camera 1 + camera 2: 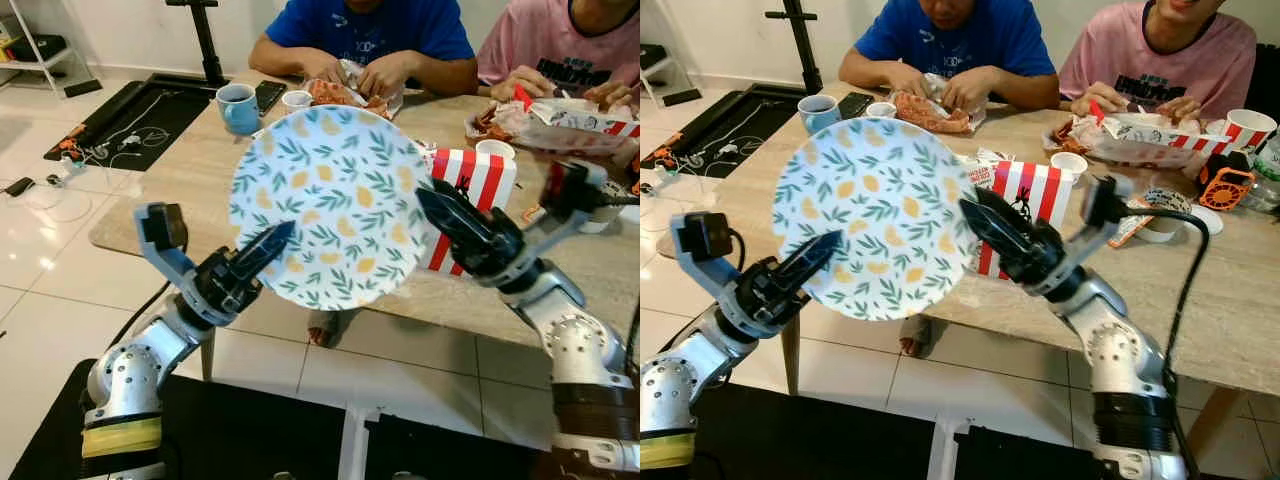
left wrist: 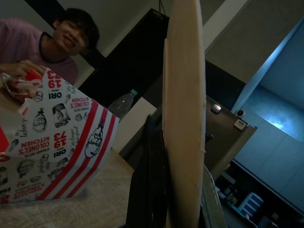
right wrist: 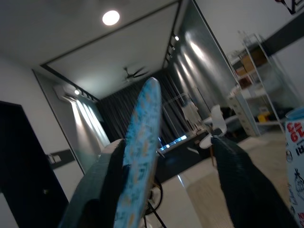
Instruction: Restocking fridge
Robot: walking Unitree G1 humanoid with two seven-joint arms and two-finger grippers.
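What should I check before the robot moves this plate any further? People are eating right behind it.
1. Left gripper on plate edge: ok, fingers straddle the rim.
2. Right gripper on the opposite edge: ok, fingers either side of the rim.
3. Plate lifted off the table: ok.
4. Striped box directly behind the plate: not ok, close.
5. Grip firmness: cannot tell.

A plate (image 2: 184,114) is seen edge-on, upright, a red-striped box (image 2: 52,142) resting on the counter (image 2: 71,209) beside it.
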